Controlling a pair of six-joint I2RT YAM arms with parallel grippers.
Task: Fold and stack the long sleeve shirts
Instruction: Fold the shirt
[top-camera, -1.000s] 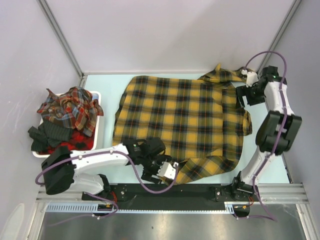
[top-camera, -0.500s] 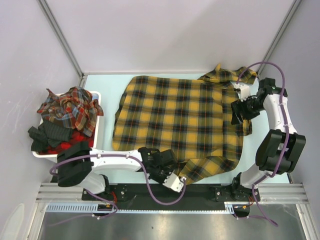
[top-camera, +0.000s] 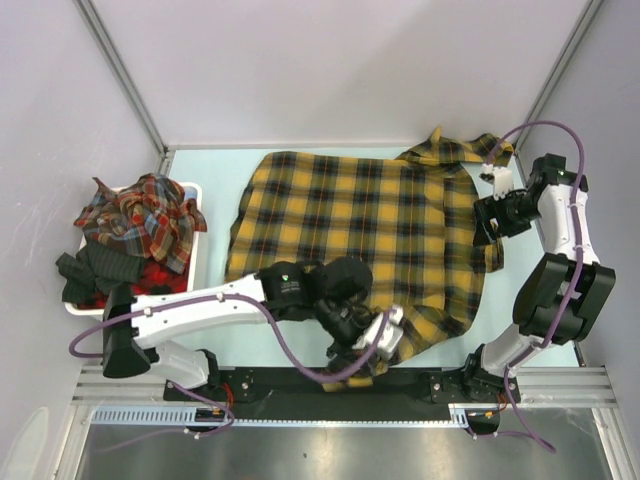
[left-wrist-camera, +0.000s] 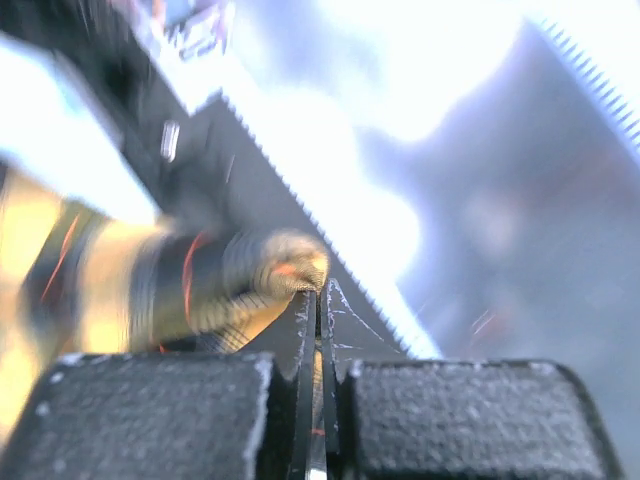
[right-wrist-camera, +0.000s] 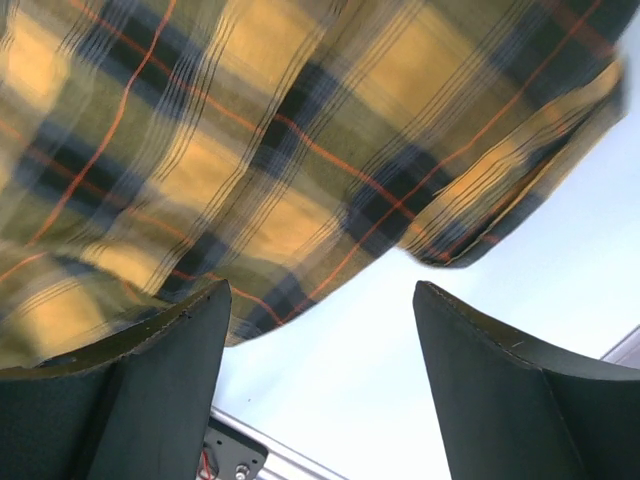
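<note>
A mustard-yellow long sleeve shirt (top-camera: 360, 225) with black checks lies spread flat on the pale table. My left gripper (top-camera: 378, 345) is at its near edge, shut on a fold of the yellow cloth. In the left wrist view the jaws (left-wrist-camera: 320, 298) are pressed together on a thin layer, with the bunched plaid (left-wrist-camera: 190, 285) hanging to the left. My right gripper (top-camera: 484, 222) hovers open at the shirt's right edge. In the right wrist view its fingers (right-wrist-camera: 322, 292) straddle bare table, just off the shirt's hem (right-wrist-camera: 250, 160). More red-toned plaid shirts (top-camera: 145, 215) are piled in a bin.
The white bin (top-camera: 196, 190) stands at the left table edge and also holds dark clothes (top-camera: 100, 272). A sleeve of the shirt lies folded at the far right corner. A black rail (top-camera: 300, 385) runs along the near edge.
My left gripper has closed on the shirt's near edge and its arm has swung right. The right gripper dipped toward the shirt's right edge and came back slightly.
</note>
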